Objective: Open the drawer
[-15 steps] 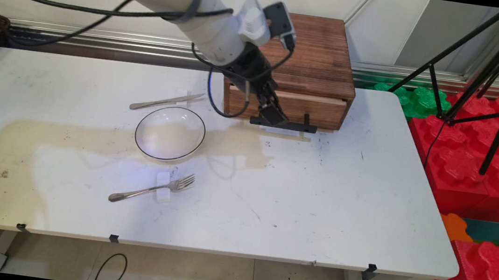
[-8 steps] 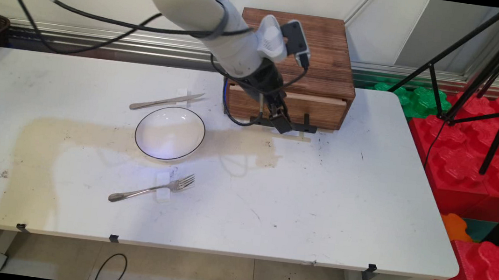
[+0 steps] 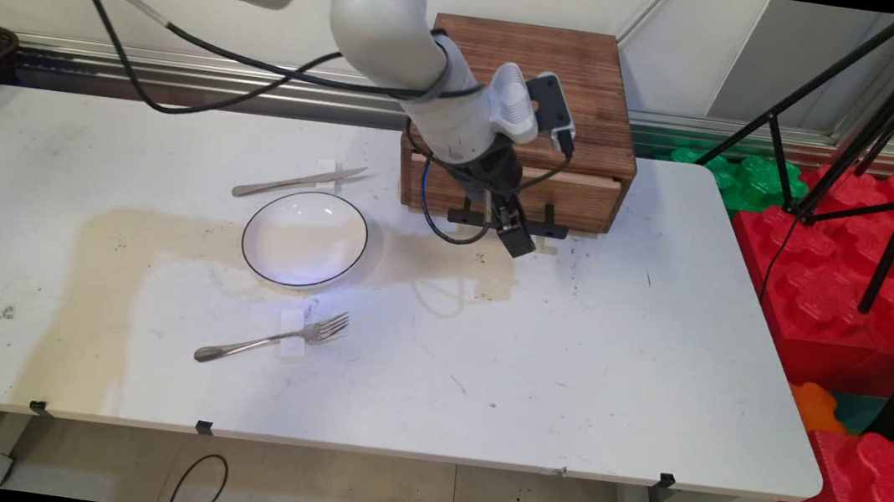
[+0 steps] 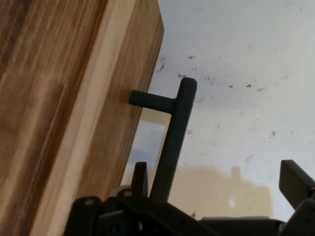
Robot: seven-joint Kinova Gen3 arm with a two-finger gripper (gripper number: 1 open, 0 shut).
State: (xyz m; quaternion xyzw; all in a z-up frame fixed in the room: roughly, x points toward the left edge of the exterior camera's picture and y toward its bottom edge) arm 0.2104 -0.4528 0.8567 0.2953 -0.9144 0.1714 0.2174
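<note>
- Gripper (image 3: pixel 517 240): fingers seen apart in hand view, one finger (image 4: pixel 140 178) at either side of the black bar handle (image 4: pixel 172 137); nothing clamped.
- Bar runs btwn the fingers, close to the one on the box side; contact w/ either pad can't be told.
- In main view the gripper is tilted down-fwd just in front of the wooden drawer box (image 3: pixel 576 80), tip low over the table (image 3: pixel 608 387) and overlapping the handle's middle.
- Handle: held off the drawer front (image 3: pixel 579 200) on short posts, parallel to it, at the box's lower front edge.
- Drawer front looks flush w/ the box in main view; no gap seen, so drawer judged shut. Interior not visible.
- Box stands at the table's far edge, toward the wall.
- Bowl (image 3: pixel 304 238): white, dark rim, empty as far as seen; near-left of the box, apart from it.
- Knife (image 3: pixel 295 181): left of the box, beyond the bowl, resting on a small white block.
- Fork (image 3: pixel 269 338): well to the near-left of the box, past the bowl, also propped on a white block.
- Tan shadow of the arm: spread over the table from the box's front leftward, then toward the near edge.
- Black tripod (image 3: pixel 849 120) and red foam blocks (image 3: pixel 869 316): off the table, right of the box.
</note>
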